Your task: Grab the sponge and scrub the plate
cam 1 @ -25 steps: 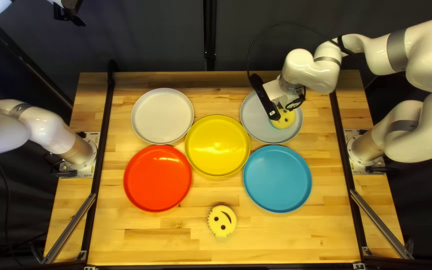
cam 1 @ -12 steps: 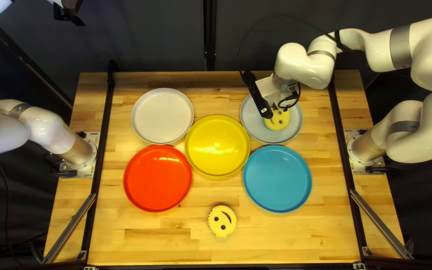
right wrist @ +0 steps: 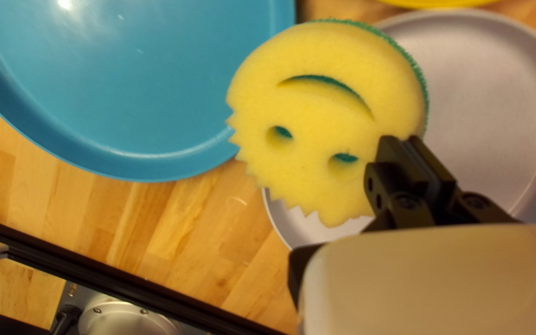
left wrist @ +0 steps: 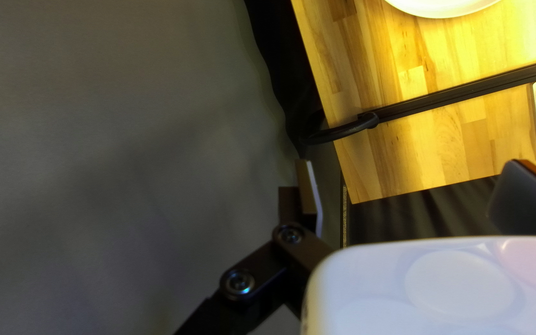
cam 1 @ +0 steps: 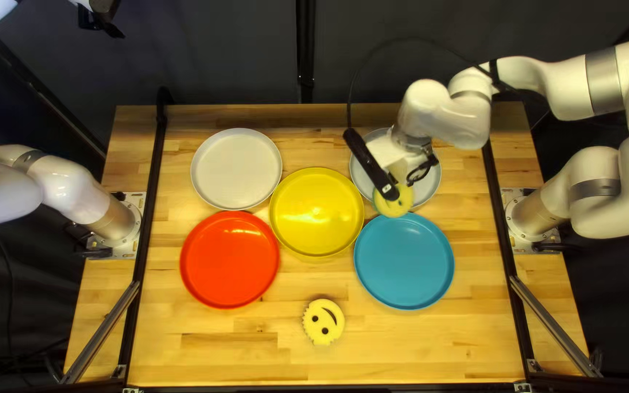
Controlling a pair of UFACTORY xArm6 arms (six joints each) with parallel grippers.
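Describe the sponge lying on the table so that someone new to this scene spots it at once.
On the table, find the yellow plate, the middle one of five. Toward the near edge from it lies the loose sponge, round and yellow with a smiley face and toothed rim. The similar held sponge is in the right gripper; this one rests on bare wood.

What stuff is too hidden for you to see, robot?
- The green underside of my sponge: right wrist view, its yellow face hides all but the rim.
- Part of the grey plate: top left view, my right arm covers it.
- Most of the white plate: left wrist view, cut off by the edge.
- My left arm's middle: top left view, cut off.
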